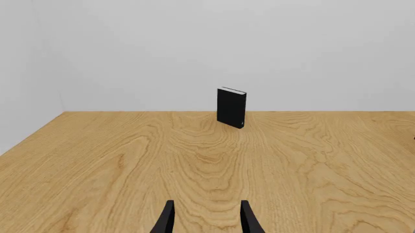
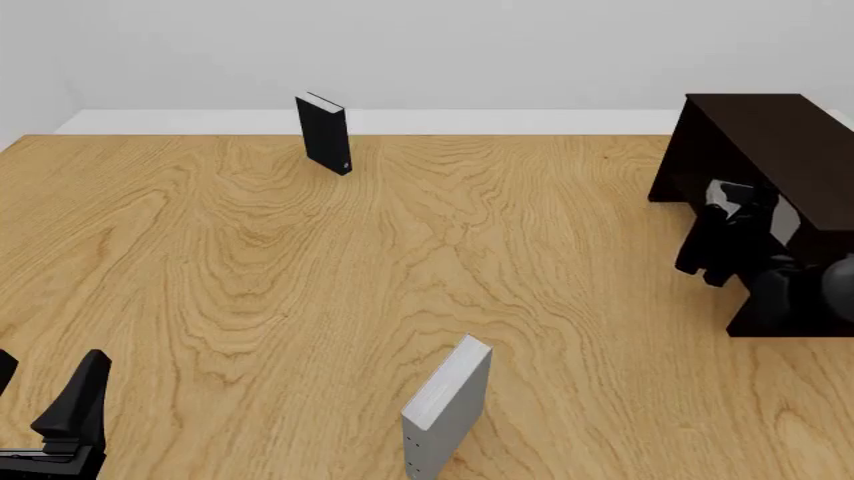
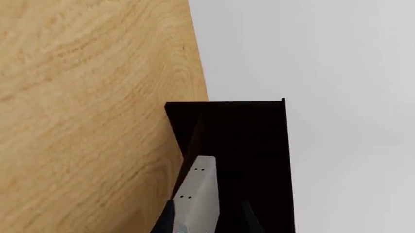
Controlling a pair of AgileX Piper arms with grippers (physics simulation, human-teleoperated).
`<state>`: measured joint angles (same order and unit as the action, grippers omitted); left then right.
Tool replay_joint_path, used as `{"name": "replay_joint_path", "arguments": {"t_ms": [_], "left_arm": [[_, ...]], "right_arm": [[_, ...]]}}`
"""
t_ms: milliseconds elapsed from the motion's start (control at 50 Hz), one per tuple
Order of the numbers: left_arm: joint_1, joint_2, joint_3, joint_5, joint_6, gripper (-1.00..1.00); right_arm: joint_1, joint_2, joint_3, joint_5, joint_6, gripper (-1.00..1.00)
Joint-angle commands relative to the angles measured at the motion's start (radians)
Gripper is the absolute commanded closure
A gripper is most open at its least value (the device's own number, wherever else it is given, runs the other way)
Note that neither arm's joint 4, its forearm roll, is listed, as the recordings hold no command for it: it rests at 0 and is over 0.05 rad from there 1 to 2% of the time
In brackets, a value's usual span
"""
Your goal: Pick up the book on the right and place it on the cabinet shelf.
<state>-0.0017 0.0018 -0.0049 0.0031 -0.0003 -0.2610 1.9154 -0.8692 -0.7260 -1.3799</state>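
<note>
Nearest the camera in the front view, a grey book stands upright on the wooden table, its edge plain. At the near left corner the left gripper rests low over the table, its fingers parted and nothing between them; the left wrist view confirms the two dark fingertips spread over bare wood.

Further out on the right, the right gripper reaches into the open side of the cabinet shelf, a very dark brown unit standing on the table's right edge. In the right wrist view, the book appears as a light grey slab lying between the right gripper's fingers, with the cabinet's dark interior directly behind it. The fingers sit close on either side of the book; whether it rests on the shelf board cannot be determined.

Farthest away, a black book stands upright near the table's back edge, well apart from everything else.
</note>
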Motion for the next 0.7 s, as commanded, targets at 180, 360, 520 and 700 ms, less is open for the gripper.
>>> {"name": "replay_joint_path", "arguments": {"t_ms": [180, 360, 520, 700], "left_arm": [[0.0, 0.0, 0.0, 0.0, 0.0, -1.0], [0.0, 0.0, 0.0, 0.0, 0.0, -1.0], [0.0, 0.0, 0.0, 0.0, 0.0, -1.0], [0.0, 0.0, 0.0, 0.0, 0.0, -1.0]], "right_arm": [[-0.033, -0.018, -0.038, 0.076, 0.02, -1.0], [0.003, -0.01, -0.063, 0.087, 0.024, -1.0], [0.022, 0.008, -0.082, 0.092, 0.029, -1.0], [0.041, 0.024, -0.11, 0.105, 0.037, -1.0]]}}
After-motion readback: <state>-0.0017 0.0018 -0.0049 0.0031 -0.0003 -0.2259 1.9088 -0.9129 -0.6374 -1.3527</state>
